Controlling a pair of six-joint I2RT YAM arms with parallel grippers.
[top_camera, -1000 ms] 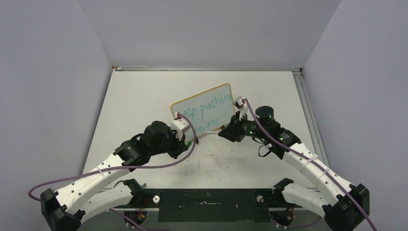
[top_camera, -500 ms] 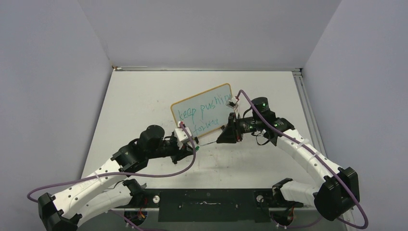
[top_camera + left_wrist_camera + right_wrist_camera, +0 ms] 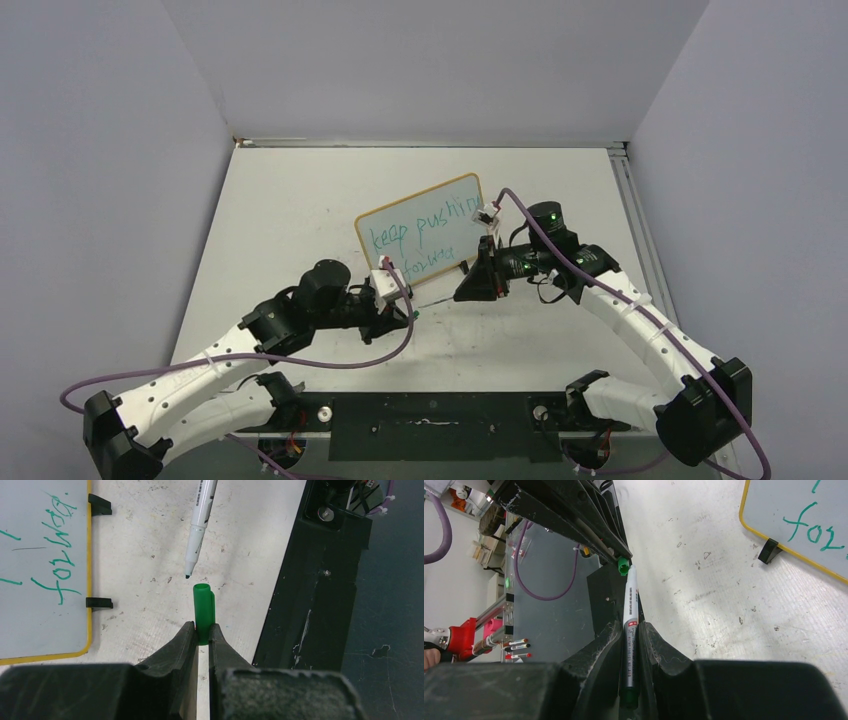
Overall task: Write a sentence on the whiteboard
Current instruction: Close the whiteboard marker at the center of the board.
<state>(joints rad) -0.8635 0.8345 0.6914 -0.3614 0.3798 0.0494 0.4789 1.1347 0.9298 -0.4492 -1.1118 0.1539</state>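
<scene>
Facing – tubular grn cap [image 3: 203, 612], slim marker [image 3: 200, 522]

Bright, even light — soft shadows

Both wrist views cut off the whiteboard [image 3: 40, 560]

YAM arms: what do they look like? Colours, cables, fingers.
Both arms have white links dotted with small holes, black joint housings, and a purple cable running along each. Green indicator lights glow near the right arm's wrist. The fingers are black, wedge-shaped and rough-textured.
</scene>
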